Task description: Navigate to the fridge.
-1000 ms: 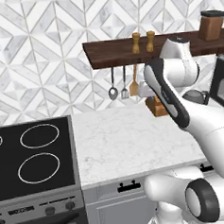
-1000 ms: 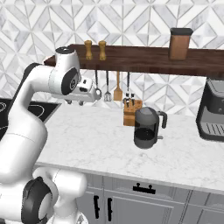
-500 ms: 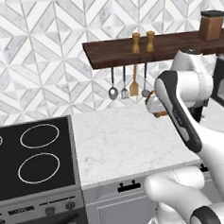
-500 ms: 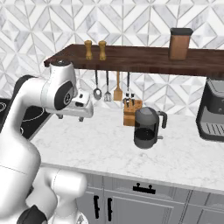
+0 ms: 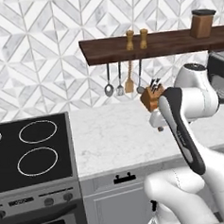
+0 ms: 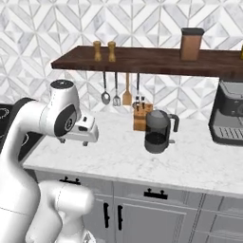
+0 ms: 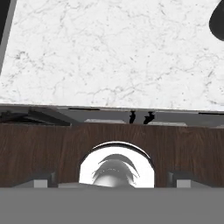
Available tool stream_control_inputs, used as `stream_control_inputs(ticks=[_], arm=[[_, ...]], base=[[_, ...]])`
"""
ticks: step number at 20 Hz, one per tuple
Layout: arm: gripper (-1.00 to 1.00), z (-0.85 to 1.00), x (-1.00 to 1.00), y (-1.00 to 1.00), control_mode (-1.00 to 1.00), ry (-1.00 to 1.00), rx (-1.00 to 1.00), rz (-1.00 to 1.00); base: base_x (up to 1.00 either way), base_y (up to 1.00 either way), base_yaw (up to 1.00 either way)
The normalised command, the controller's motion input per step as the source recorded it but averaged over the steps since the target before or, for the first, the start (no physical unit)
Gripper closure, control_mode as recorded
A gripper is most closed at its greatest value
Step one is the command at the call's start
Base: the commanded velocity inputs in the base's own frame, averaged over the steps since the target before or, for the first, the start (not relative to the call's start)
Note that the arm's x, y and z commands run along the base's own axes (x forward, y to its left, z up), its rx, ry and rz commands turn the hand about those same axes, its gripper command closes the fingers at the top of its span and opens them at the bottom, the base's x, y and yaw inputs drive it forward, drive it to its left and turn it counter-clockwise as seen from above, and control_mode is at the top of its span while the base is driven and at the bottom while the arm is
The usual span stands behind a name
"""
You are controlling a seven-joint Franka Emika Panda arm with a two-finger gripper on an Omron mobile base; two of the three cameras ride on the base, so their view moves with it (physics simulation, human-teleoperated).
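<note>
— Fridge first. Whereabouts?
— Cannot tell from these views, so no telling how it lies relative to the gripper (image 6: 86, 141) either.
— Then outward. Just beyond the hand?
— White marble counter (image 6: 190, 161), grey-veined, smooth, flat-edged. Seen again along the hand view (image 7: 109, 52), with a band of brown wood grain (image 7: 43, 148) below it.
— Gripper itself: open or closed?
— Open. Short white hand with small dark tips, hanging above the floor just in front of the counter, also seen in the left base view (image 5: 158, 126). Holding nothing visible, touching nothing visible.
— To its right?
— Dark rounded kettle (image 6: 157, 132), glossy, with handle on its right side, standing on the counter well apart from the gripper. Just behind it, a tan wooden knife block (image 6: 140, 118) with dark handles sticking up.
— Farther right?
— Boxy grey and black coffee machine (image 6: 230, 116) against the wall.
— Left side?
— Black glass stove top (image 5: 31, 148) with thin white rings, flush beside the marble.
— Above?
— Long dark wood shelf (image 6: 156, 60), plank-shaped. On it two small wooden shakers (image 6: 104, 50) and a brown canister (image 6: 191, 43) with dark lid. Below it, hanging metal and wooden utensils (image 6: 116, 92).
— Wall and fronts?
— Pale geometric tile (image 6: 42, 33) in diamond pattern; grey panelled cabinets (image 6: 147, 213) with short black handles under the counter.
</note>
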Motion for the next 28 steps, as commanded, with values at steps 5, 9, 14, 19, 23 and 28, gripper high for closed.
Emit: stream_control_inputs(ticks=[5, 9, 14, 19, 23, 28], arm=[[-1.0, 0.0, 0.0, 0.0, 1.0, 0.0, 0.0, 0.0], [-1.0, 0.0, 0.0, 0.0, 1.0, 0.0, 0.0, 0.0], [-1.0, 0.0, 0.0, 0.0, 1.0, 0.0, 0.0, 0.0], [-1.0, 0.0, 0.0, 0.0, 1.0, 0.0, 0.0, 0.0], [-1.0, 0.0, 0.0, 0.0, 1.0, 0.0, 0.0, 0.0], [-1.0, 0.0, 0.0, 0.0, 1.0, 0.0, 0.0, 0.0]], base=[[-0.69, -0.31, -0.44], [-0.36, -0.2, -0.65], [-0.23, -0.19, -0.69], [-0.12, -0.22, -0.71], [0.0, -0.19, -0.74], [0.0, -0.11, -0.8]])
